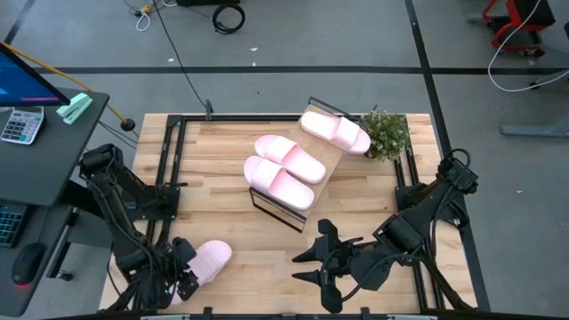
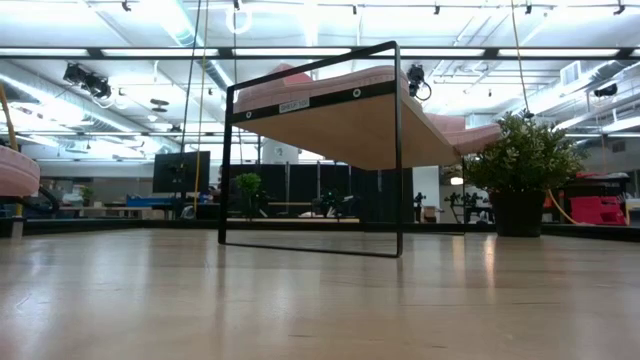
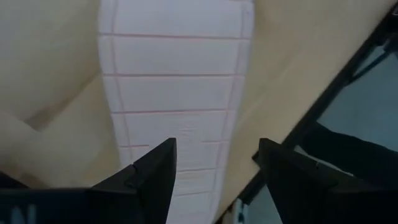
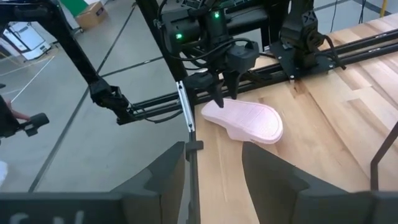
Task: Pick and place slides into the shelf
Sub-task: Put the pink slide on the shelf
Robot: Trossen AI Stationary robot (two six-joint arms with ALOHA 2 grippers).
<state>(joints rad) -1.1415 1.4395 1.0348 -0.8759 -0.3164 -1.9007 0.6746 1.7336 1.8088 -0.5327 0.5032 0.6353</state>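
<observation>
Pink foam marks the work: three slides (image 1: 286, 171) already rest on the board top of the shelf (image 1: 326, 163) at the centre of the high view, and the fourth slide (image 1: 208, 260) lies sole-up on the surface (image 1: 258, 244) at lower left, near the front edge.

Step in hand: pickup of the last slide. The left gripper (image 1: 180, 271) sits over the near end of that slide, fingers (image 3: 152, 171) open but off-centre, one over the ribbed sole and the other beyond its edge, not yet pinching it. The right gripper (image 1: 313, 262) waits at lower centre of the high view, fingers spread and empty.

Orientation: the slide's long axis runs diagonally, from lower left to upper right in the high view, the far end pointing toward the shelf.

Next move, as a judgement: close across the sole's width, lift, turn the slide strap-up if required, and carry it to the remaining free part of the board.
</observation>
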